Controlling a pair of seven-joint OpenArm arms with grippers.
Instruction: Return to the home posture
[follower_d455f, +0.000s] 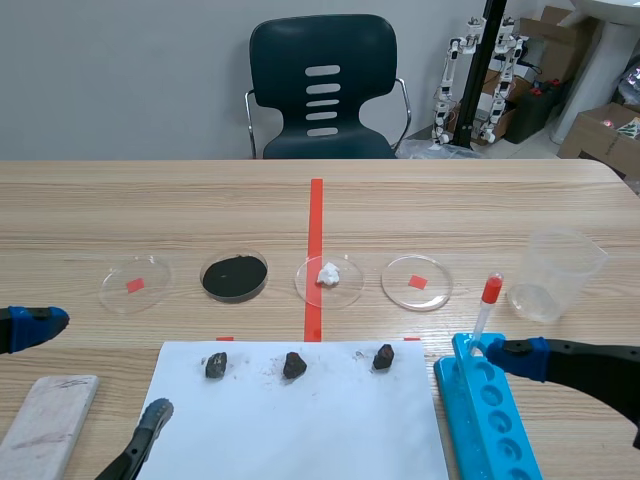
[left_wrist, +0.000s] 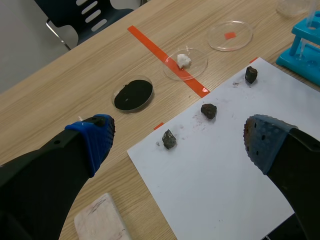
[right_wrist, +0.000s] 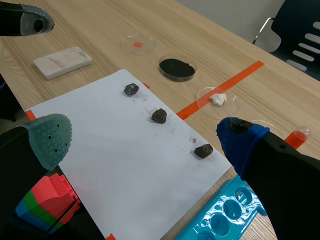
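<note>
My left gripper (left_wrist: 177, 142) hangs open above the left edge of a white paper sheet (left_wrist: 230, 170), to the left of three dark rocks (left_wrist: 169, 139). In the scene view the left gripper (follower_d455f: 95, 372) is low at the left, with one blue pad and one grey pad showing. My right gripper (right_wrist: 145, 140) is open too, near the sheet's right edge. Its blue fingertip (follower_d455f: 522, 357) sits beside a blue tube rack (follower_d455f: 490, 420). Neither gripper holds anything.
Behind the sheet (follower_d455f: 300, 420) is a row of petri dishes: two with a red mark (follower_d455f: 135, 283) (follower_d455f: 417, 282), one of black powder (follower_d455f: 235, 275), one with a white lump (follower_d455f: 328, 278). A red-capped tube (follower_d455f: 487, 305), a clear cup (follower_d455f: 555, 275), a white block (follower_d455f: 45, 425), a chair (follower_d455f: 322, 90).
</note>
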